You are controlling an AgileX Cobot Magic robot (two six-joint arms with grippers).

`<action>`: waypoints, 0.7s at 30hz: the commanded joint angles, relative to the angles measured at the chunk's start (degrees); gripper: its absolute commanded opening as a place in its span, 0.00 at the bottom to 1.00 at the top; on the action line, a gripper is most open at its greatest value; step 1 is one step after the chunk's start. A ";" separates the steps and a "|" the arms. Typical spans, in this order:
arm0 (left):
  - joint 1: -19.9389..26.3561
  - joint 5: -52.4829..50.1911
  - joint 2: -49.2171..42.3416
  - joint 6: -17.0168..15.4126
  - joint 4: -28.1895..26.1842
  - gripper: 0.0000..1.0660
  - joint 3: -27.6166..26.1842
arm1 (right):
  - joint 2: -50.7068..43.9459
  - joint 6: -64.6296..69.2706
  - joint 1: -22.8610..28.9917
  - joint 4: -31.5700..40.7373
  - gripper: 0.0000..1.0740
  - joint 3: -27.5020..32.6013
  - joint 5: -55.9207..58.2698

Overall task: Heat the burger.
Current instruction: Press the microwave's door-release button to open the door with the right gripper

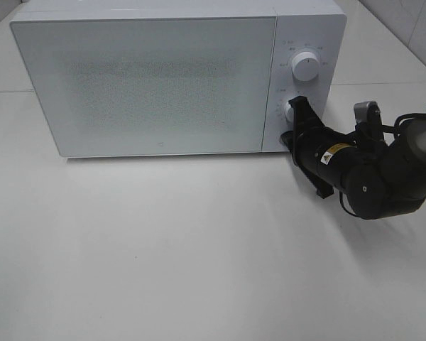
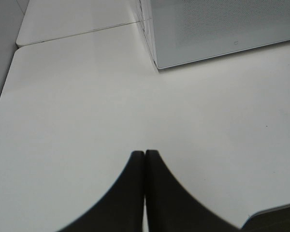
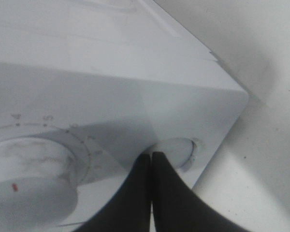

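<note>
At microwave (image 1: 177,78) control panel (image 1: 321,92): right pincer (image 1: 296,106) together; door (image 1: 145,85) closed; left pincer (image 2: 144,153) together.

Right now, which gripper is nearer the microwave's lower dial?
Right. The right gripper, shut, sits at the lower dial; the left gripper, also shut, hangs over the table, off the opposite front corner of the microwave.

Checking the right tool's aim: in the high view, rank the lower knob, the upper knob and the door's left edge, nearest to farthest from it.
1. The lower knob, at the right tool tip, low on the controls.
2. The upper knob, just above.
3. The door's left edge, far left of the microwave.
</note>
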 commanded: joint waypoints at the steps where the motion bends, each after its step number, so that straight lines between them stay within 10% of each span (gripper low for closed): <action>1: 0.17 -0.80 -1.15 -0.52 -0.11 0.00 0.06 | -1.89 1.09 -0.17 -0.86 0.00 -0.97 -7.62; 21: 0.17 -0.80 -1.15 -0.52 -0.11 0.00 0.06 | -1.20 0.97 -0.23 0.06 0.00 -7.16 -9.17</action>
